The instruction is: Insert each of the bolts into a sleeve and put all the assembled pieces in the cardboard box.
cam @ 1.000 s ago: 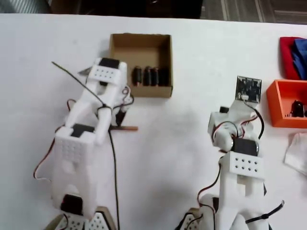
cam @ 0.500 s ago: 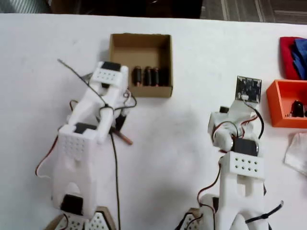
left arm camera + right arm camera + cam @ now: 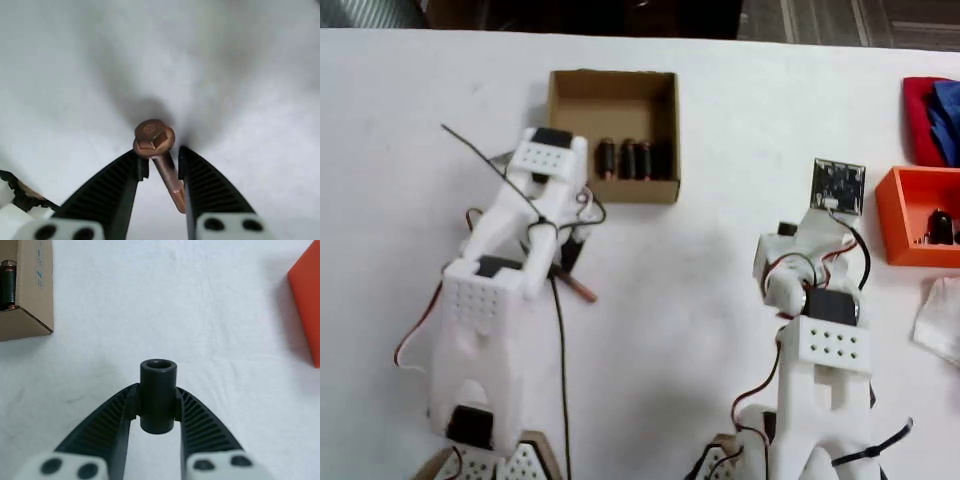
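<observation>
My left gripper (image 3: 161, 162) is shut on a copper bolt (image 3: 160, 155), hex head outward, just above the white table. From above, the bolt (image 3: 582, 289) sticks out below the left arm, pointing down and to the right. My right gripper (image 3: 157, 405) is shut on a black sleeve (image 3: 158, 395), held upright with its bore facing the camera. The cardboard box (image 3: 613, 92) stands behind the left arm and holds four assembled pieces (image 3: 633, 159) along its near wall. The box corner (image 3: 27, 305) also appears in the right wrist view.
An orange bin (image 3: 914, 215) with a dark piece inside sits at the right edge, with red and blue cloth (image 3: 932, 115) behind it. A small circuit board (image 3: 838, 184) sits atop the right arm. White crumpled material (image 3: 942, 318) lies at the far right.
The left arm shifted slightly toward the box and the bolt swung from lying level, pointing right, to slanting down and right. The right arm has not moved.
</observation>
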